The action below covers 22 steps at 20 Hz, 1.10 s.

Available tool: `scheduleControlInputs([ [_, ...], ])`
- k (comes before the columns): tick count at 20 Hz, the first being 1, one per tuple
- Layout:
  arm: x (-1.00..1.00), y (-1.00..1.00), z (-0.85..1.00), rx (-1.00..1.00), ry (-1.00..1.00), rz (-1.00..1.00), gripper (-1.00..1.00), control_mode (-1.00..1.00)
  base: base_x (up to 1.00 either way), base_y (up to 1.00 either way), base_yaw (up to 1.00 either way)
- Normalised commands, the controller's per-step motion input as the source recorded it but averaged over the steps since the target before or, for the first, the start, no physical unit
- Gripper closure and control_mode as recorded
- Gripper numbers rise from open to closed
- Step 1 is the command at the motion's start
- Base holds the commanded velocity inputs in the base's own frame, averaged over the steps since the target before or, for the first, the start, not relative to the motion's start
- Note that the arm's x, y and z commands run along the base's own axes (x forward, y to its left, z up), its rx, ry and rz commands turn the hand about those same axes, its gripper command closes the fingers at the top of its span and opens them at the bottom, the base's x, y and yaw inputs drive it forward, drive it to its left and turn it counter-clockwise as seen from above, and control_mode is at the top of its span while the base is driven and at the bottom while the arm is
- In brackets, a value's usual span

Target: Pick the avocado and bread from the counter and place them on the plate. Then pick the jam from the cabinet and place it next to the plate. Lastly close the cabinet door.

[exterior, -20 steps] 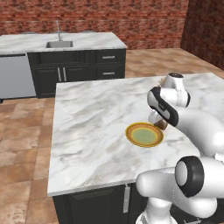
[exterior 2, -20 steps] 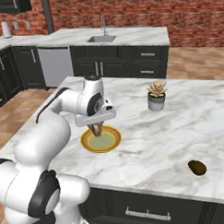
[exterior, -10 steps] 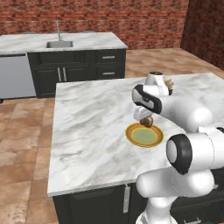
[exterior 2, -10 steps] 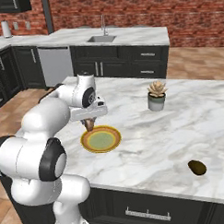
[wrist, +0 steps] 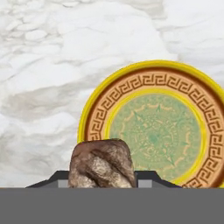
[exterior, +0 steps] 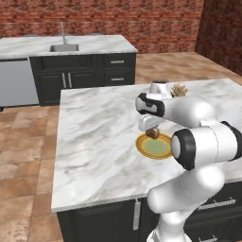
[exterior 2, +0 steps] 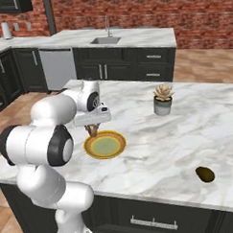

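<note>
The gripper (exterior: 152,132), clamped on the bread (wrist: 103,164), hangs over the left edge of the plate (exterior 2: 119,150), so the green centre lies just to its right, while the avocado (exterior 2: 204,174) sits far right on the counter (exterior 2: 186,134).

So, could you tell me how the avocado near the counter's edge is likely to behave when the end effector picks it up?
The avocado is a smooth rounded oval, so it will probably roll if nudged rather than gripped squarely. Its curved sides may let it slip between flat fingers. It looks small beside the plate, so it is likely light, and it lies near the counter edge, where a roll could drop it.
</note>
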Motion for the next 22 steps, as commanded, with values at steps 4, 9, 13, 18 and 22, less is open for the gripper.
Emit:
scheduleControlInputs([
  [4,0.13,0.0,-0.38,0.0,0.0,0.0,1.0,-1.0,0.0,0.0,0.0],
  [9,0.05,0.0,-0.36,0.0,0.0,0.0,1.0,-1.0,0.0,0.0,0.0],
  [13,0.0,0.0,-0.37,0.0,0.0,0.0,1.0,-1.0,0.0,0.0,0.0],
  [18,0.0,0.0,-0.33,0.0,0.0,0.0,1.0,-1.0,0.0,0.0,0.0],
  [22,0.0,0.0,-0.3,0.0,0.0,0.0,1.0,-1.0,0.0,0.0,0.0],
])
